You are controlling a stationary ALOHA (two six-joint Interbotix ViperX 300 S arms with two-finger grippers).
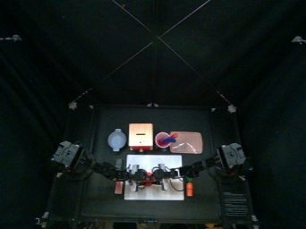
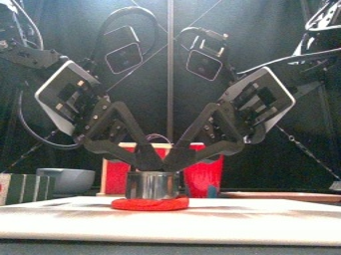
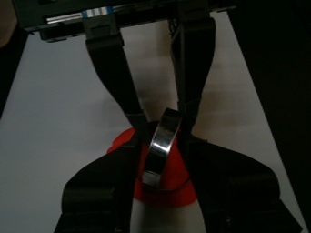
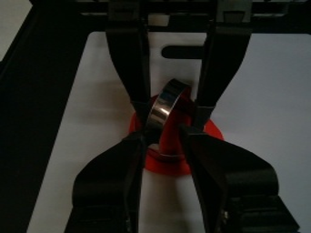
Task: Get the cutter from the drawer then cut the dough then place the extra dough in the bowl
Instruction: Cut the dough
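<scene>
The round metal cutter (image 2: 158, 185) stands on a flat red dough disc (image 2: 150, 204) on the white cutting board (image 2: 266, 214). My left gripper (image 2: 131, 159) comes down from the left and my right gripper (image 2: 194, 157) from the right. They meet at the cutter's top rim. In the left wrist view the cutter (image 3: 162, 150) sits edge-on between my jaws over the dough (image 3: 155, 187), with the other arm's jaws opposite. The right wrist view shows the same cutter (image 4: 166, 107) and dough (image 4: 165, 162). Both grippers look shut on the cutter.
Behind the board (image 1: 138, 190), along the back of the table, stand the blue-grey bowl (image 1: 116, 139), the pale wooden box (image 1: 142, 134), the red cup with small blue and red items and the pink tray (image 1: 191, 146). Both arms crowd the board's middle.
</scene>
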